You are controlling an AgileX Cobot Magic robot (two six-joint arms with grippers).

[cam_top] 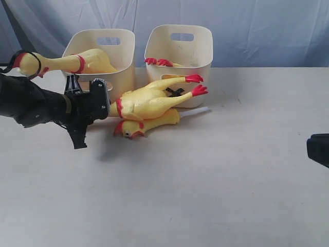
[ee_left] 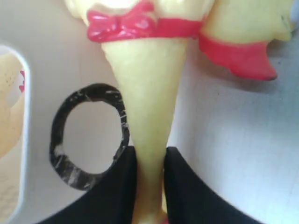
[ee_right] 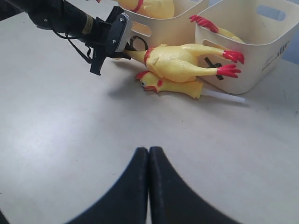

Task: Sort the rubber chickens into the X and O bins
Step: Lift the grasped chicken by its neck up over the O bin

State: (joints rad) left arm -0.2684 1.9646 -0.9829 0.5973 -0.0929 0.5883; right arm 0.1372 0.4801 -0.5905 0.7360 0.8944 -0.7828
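Left to right: O bin (cam_top: 126,51) holds 1 draped chicken (cam_top: 85,62), its head hanging out past the left rim. Left hand (cam_top: 107,106) sits in front of that bin, clenched on the neck of the long rubber chicken (cam_top: 149,100). The wrist view shows both fingers (ee_left: 117,186) pressed on the neck, with the black O mark (ee_left: 88,135) just beside it. That chicken lies on the tabletop (cam_top: 205,195), long axis roughly left-right: neck at the hand, red feet toward the X bin (cam_top: 203,51), right at its front wall and hiding most of the black mark there. Short rubber chicken (cam_top: 146,123) lies touching it on the near side, head toward the left arm. X bin shows 1 pair of feet (cam_top: 158,62) over its rim, body hidden. Right hand (ee_right: 148,151) is clenched on nothing, far right, well apart from everything. Count: 4 chickens (1 in O, 1 in X, 2 on tabletop), 2 bins. Left arm is much the nearer; next I'd expect a lift by the neck and a swing to a bin
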